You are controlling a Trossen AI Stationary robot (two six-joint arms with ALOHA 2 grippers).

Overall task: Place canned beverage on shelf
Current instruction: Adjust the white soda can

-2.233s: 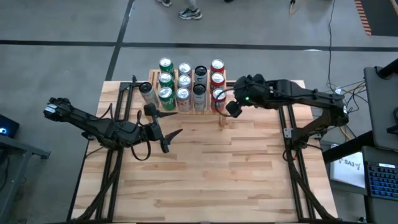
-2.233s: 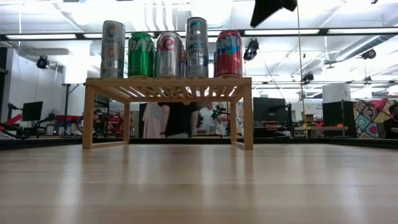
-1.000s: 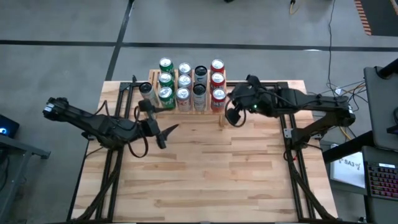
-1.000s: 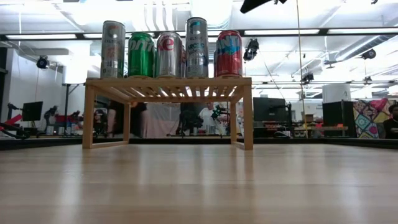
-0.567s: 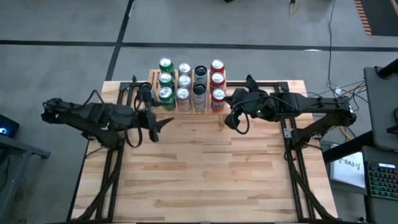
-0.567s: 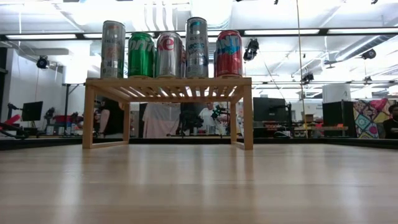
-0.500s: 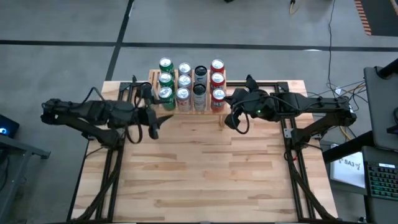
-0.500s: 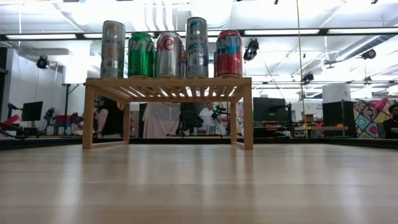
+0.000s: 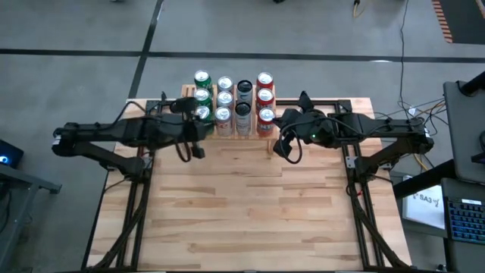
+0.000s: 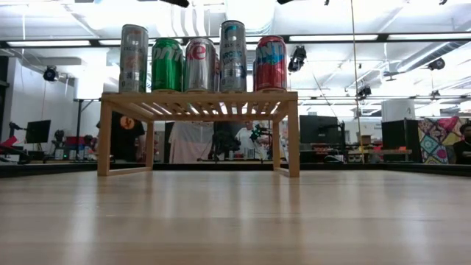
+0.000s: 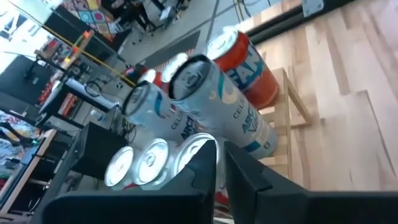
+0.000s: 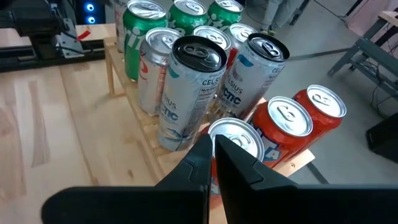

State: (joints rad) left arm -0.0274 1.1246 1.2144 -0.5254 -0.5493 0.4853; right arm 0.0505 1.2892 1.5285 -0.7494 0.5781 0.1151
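Tabletop (image 9: 250, 205): pale planks, bare across the front half. Shelf (image 10: 199, 103) stands at the far edge, centre, a low light-wood rack w/ slatted top on short legs, packed w/ cans (image 9: 241, 97) in rows – green, silver, tall dark-topped, red. From table level five stand along the front row, all upright, shoulder to shoulder.

Left arm reaches in from the left side; left gripper (image 9: 193, 135) sits just at the shelf's left front corner, jaws clenched together, nothing between them. Its wrist view looks past them at the can tops, close. Right gripper (image 9: 282, 144) sits just off the shelf's right front corner, jaws likewise pinched shut and empty, the red cans right ahead of it in its wrist view.

No loose can seen on the tabletop, so the job looks done or close to it.

Risks, as I judge them: both grippers are v. near a tightly packed rack. A sideways swing on pulling away could clip an edge can; packed that tight, one knock may topple neighbours or push a back can off the far edge. Shelf is light, so a bump on a leg could shift the whole lot
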